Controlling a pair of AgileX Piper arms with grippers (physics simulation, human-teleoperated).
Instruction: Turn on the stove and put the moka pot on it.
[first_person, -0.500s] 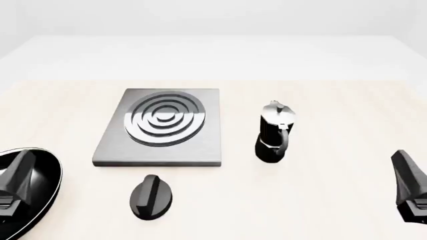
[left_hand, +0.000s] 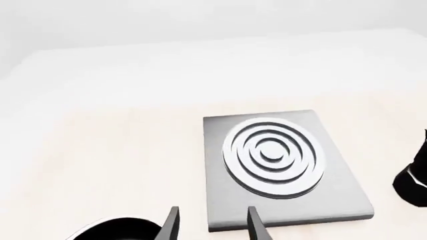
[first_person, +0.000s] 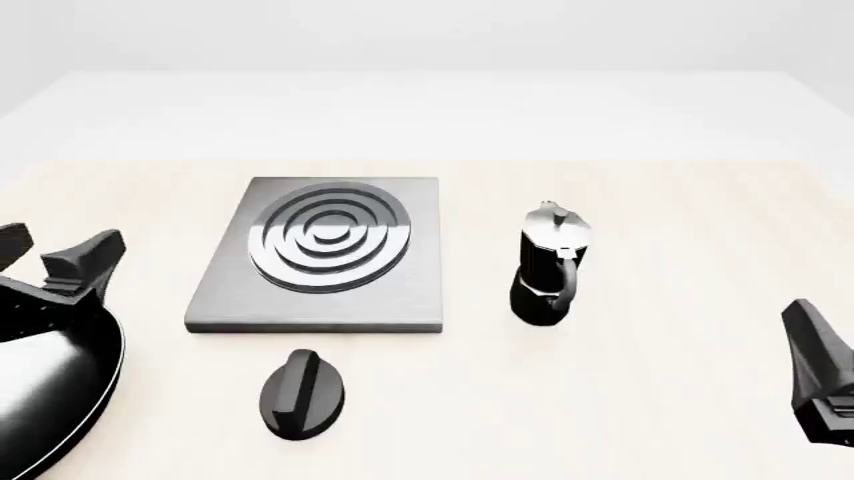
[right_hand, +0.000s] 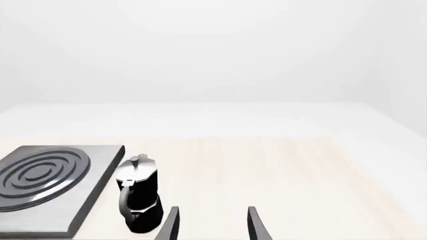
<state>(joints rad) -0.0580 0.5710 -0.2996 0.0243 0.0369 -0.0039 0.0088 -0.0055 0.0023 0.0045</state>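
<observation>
- Moka pot (first_person: 547, 265) is stood upright on the worktop (first_person: 667, 220), just right of the stove (first_person: 324, 250).
- Left hand (left_hand: 209, 226) is held open, empty.
- Right hand (right_hand: 209, 226) is held open, empty.

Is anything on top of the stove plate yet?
No. The stove plate shows only its own silver burner rings, fully uncovered. The moka pot stands on the table to its right, apart from it. Nothing hides the plate's top.

Brushed matt grey metal stove (first_person: 400, 290) w/ polished silver rings; glossy black plastic-looking knob (first_person: 302, 394). Moka pot (first_person: 546, 270): shiny black body, bright metal lid. Frying pan (first_person: 54, 390) mirror-gloss black. Table (first_person: 667, 400) pale wood-grain, matt. Gripper fingers (left_hand: 254, 227) dull dark grey.
</observation>
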